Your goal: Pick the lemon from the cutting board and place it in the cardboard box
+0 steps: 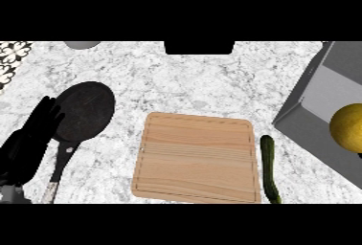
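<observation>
The yellow lemon (348, 128) hangs at the view's right edge, above the grey box (311, 103) and off the cutting board. Only a dark sliver of my right hand (359, 154) shows under the lemon at the picture's edge; the rest is out of view. The wooden cutting board (194, 158) lies bare in the middle of the counter. My left hand (28, 143) rests open at the far left, fingers up, beside the pan.
A black pan (84, 111) lies left of the board, its handle (58, 172) running toward the lower edge. A green cucumber (268, 168) lies along the board's right side. A dark object (199, 47) sits at the counter's far edge.
</observation>
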Controlling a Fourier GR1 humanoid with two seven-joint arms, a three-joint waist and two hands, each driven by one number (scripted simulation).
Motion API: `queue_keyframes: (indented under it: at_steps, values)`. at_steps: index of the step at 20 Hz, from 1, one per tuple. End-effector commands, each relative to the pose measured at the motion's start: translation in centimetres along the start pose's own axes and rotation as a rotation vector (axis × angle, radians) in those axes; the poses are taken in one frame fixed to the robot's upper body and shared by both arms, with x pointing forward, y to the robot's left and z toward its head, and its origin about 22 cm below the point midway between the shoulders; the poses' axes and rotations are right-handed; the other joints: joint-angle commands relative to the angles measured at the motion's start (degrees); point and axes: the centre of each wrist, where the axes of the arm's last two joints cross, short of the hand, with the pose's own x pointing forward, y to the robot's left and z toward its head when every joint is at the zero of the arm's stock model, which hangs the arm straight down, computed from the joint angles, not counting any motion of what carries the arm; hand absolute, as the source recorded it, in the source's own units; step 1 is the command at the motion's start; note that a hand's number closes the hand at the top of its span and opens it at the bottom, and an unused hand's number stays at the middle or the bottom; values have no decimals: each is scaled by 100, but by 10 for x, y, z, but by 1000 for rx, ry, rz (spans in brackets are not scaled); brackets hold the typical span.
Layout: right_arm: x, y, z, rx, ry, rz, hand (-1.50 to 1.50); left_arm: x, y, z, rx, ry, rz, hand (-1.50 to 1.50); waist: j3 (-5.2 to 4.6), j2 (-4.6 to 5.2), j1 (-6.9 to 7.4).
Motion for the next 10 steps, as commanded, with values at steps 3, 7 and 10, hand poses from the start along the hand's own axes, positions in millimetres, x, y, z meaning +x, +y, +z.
queue_keyframes:
  at_steps: [3, 7, 10]
  values:
    - [-38, -16, -20, -49, 87, -8, 150, 17, 13, -8, -7, -22, 1, 0, 2, 19, 59]
    - [-52, -15, -44, -10, 92, 79, 150, 8, -2, 0, -5, -25, -3, 0, 1, 28, 123]
    - [-76, -5, -56, -16, 72, 51, 150, 11, -3, -19, -14, -5, 3, 0, 3, 31, 93]
